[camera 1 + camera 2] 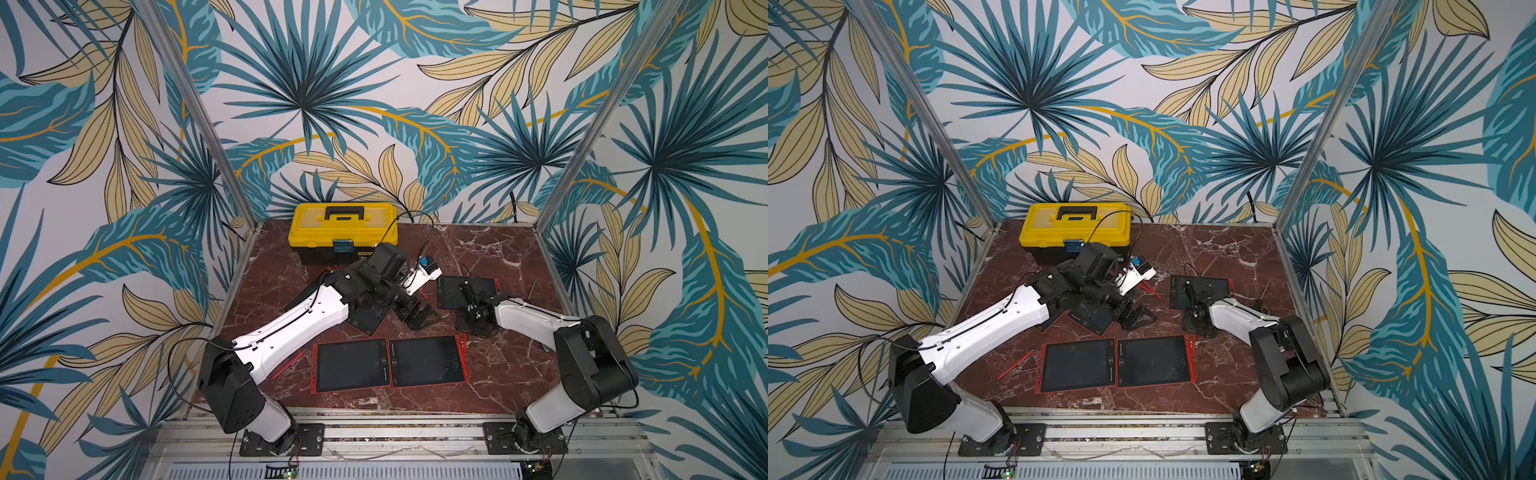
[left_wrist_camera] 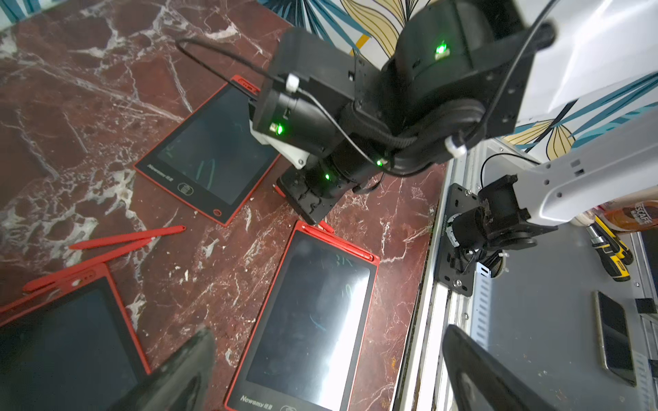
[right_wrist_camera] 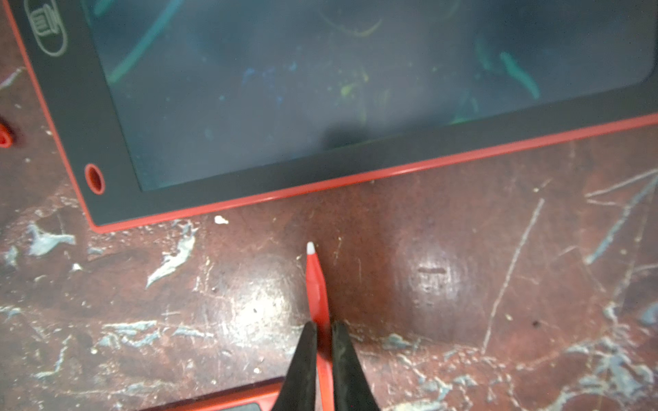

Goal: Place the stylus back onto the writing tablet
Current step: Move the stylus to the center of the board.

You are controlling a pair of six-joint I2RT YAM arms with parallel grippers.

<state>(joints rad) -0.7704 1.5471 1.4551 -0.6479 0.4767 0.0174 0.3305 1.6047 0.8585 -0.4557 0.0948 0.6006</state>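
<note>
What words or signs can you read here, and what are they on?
"Newsmy": bottom rim of the shiny tablet, left wrist view.
"Newsmy": rim of the dark tablet, same view.
Bin sign, no words: that dark tablet's rim, clearest in the right wrist view.
"ESCAFE": brown label, cut off at the picture's edge; the smaller print under it is blurred.
Tablet print in both top views: too small to read.

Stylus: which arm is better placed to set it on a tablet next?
Right. Its jaws are shut on the stylus, tip just short of a tablet; the left jaws are open and empty.
</note>
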